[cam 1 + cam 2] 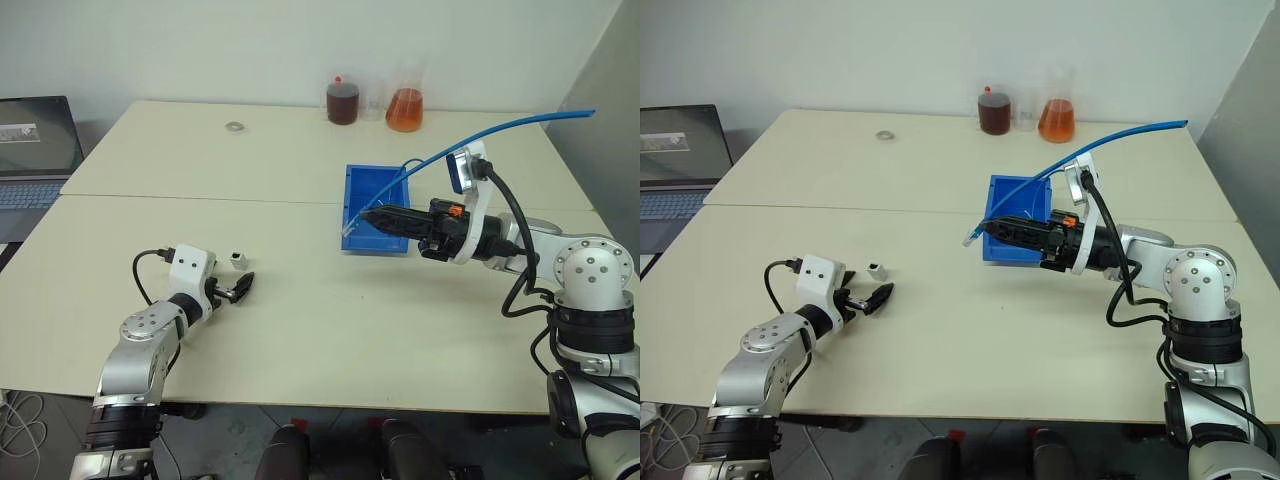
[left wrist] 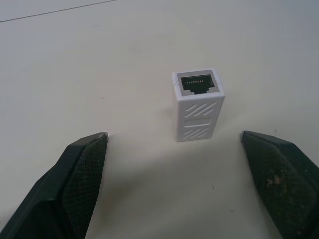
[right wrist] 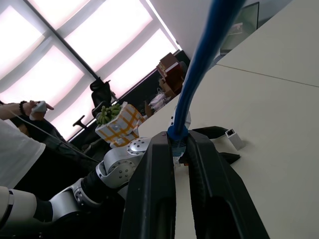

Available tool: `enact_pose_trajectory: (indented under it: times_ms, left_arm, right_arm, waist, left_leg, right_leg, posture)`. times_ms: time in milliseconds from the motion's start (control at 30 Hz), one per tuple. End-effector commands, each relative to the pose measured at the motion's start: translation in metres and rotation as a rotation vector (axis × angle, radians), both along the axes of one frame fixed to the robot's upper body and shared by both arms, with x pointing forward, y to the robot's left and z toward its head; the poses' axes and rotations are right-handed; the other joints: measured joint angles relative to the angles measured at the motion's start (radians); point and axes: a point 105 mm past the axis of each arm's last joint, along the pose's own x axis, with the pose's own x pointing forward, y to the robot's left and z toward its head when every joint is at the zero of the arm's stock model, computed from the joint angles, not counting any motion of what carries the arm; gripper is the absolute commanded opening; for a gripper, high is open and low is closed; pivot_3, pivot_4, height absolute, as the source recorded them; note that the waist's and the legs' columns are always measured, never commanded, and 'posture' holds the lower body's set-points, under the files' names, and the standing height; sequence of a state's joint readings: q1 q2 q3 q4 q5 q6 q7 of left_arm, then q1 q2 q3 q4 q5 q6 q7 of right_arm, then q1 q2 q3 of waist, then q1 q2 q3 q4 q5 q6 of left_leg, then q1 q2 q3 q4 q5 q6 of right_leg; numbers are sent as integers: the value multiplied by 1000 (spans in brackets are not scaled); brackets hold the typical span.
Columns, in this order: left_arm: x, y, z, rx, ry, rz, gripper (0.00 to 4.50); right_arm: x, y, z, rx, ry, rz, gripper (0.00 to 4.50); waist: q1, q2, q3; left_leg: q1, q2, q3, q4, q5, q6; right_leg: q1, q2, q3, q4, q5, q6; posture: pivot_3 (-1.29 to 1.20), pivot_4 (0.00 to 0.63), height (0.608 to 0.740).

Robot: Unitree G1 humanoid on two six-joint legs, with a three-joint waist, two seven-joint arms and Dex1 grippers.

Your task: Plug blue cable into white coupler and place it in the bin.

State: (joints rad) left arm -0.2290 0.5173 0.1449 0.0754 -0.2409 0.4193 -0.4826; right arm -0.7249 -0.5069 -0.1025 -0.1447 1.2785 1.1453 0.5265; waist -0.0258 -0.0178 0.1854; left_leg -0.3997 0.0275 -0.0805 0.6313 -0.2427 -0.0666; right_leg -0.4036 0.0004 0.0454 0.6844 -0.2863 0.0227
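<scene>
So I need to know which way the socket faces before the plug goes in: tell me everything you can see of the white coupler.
The white coupler is a small boxy block of white plastic, standing upright on end on the cream table. Its dark socket opening faces up, with a row of fine contacts inside. Slanted grooves mark the visible side, split by a thin seam. Nothing touches it but the table. The left gripper is open, with its black fingers apart on either side, short of it.
</scene>
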Motion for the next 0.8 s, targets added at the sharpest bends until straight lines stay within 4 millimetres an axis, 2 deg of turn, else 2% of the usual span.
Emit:
enact_pose_trajectory:
  times_ms: [33,167,500,733,767,800]
  left_arm:
    - [10,-17,-16,-38,49,-37,4472]
    - [11,-25,-22,-26,66,-54,4472]
    - [-5,-20,-28,-12,118,-35,4472]
    - [-5,-20,-26,13,128,-22,4472]
    - [-5,-19,-27,16,130,-19,4124]
    - [-5,-19,-27,17,131,-18,3978]
  right_arm:
    - [-6,-3,11,14,-51,-1,108]
    - [-6,-4,11,9,-54,-8,108]
    - [-9,-8,11,4,-57,-27,108]
    - [-6,-8,11,3,-54,-41,108]
    - [-5,-8,11,3,-54,-42,108]
    - [-5,-8,11,5,-54,-42,108]
  waist:
    - [3,1,0]
    - [4,1,-1]
    - [-3,1,-1]
    - [-4,1,-1]
    - [-4,1,-1]
    - [-4,1,-1]
  left_leg:
    - [0,0,0,0,0,0]
    - [0,-1,0,2,0,0]
    - [1,0,0,2,0,0]
    - [1,0,0,2,0,0]
    - [1,0,0,2,0,0]
    - [1,0,0,2,0,0]
  right_leg:
    - [0,0,0,0,0,0]
    - [1,0,0,1,0,1]
    - [1,0,1,2,0,1]
    - [1,0,1,3,0,1]
    - [1,0,1,3,0,1]
    - [1,0,1,3,0,1]
  posture:
    - [0,150,740]
    - [0,150,740]
    - [0,150,740]
    - [0,150,740]
    - [0,150,740]
    - [0,150,740]
